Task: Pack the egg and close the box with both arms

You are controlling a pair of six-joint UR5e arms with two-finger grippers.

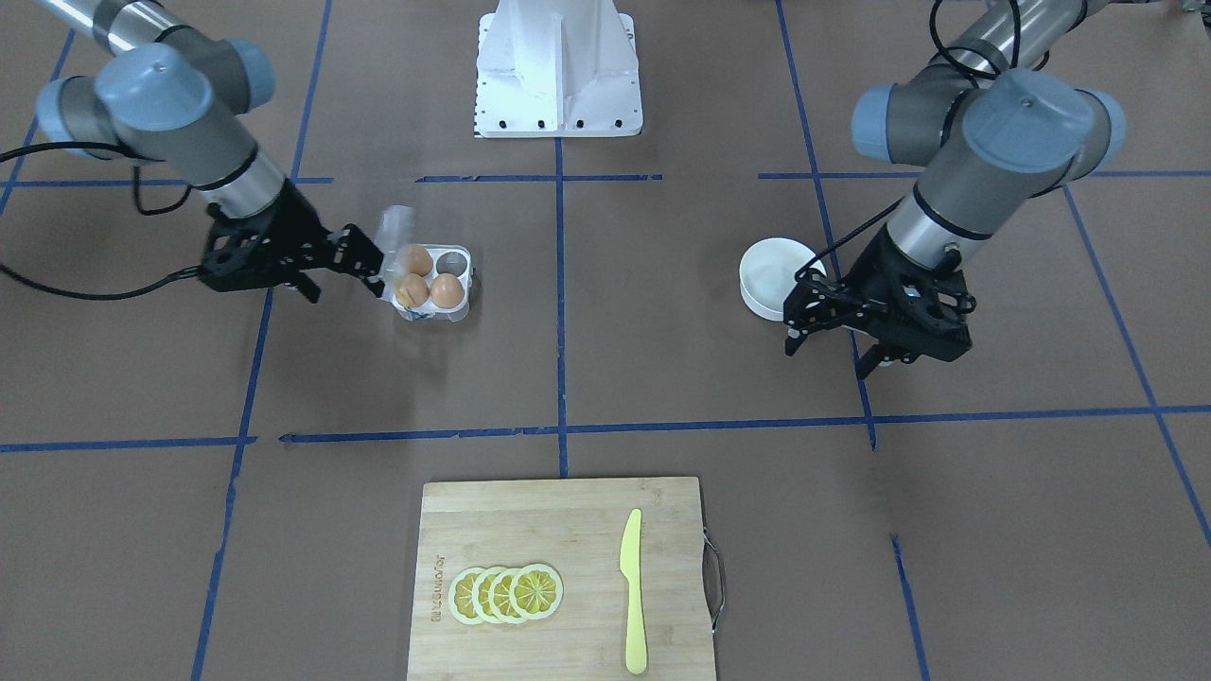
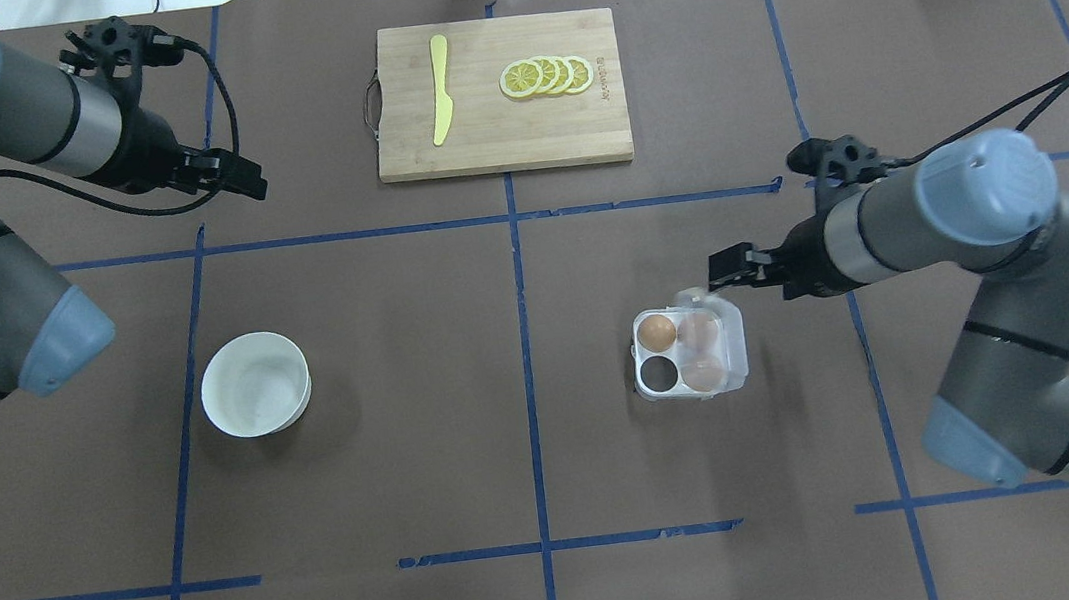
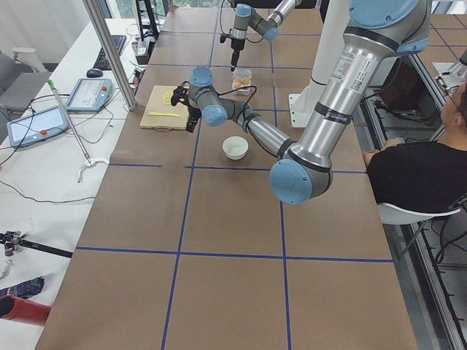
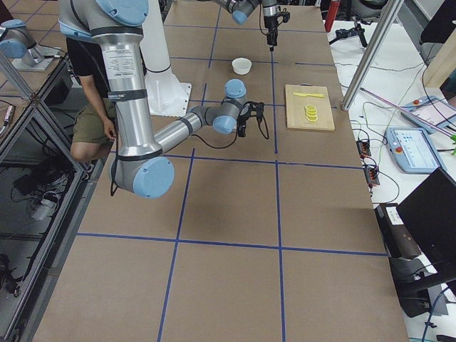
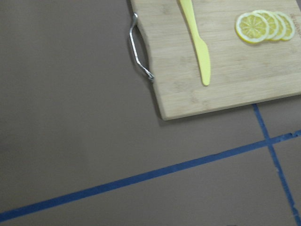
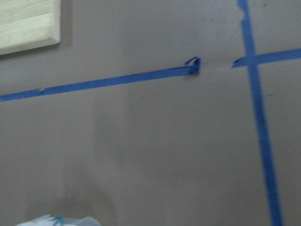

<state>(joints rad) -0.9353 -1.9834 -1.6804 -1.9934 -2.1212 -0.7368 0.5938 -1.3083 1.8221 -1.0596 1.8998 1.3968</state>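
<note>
three eggs [image 1: 447, 290], one box [image 1: 462, 257], one bowl [image 1: 768, 277], four lemon slices [image 1: 506, 593]

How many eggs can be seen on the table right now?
3, all in the clear plastic four-cell carton: a tan-brown egg in its upper-left cell in the overhead view, another egg upper-right, another lower-right. None seems hidden.

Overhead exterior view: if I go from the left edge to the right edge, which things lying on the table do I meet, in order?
white bowl → yellow knife → lemon slices → clear egg carton
</note>
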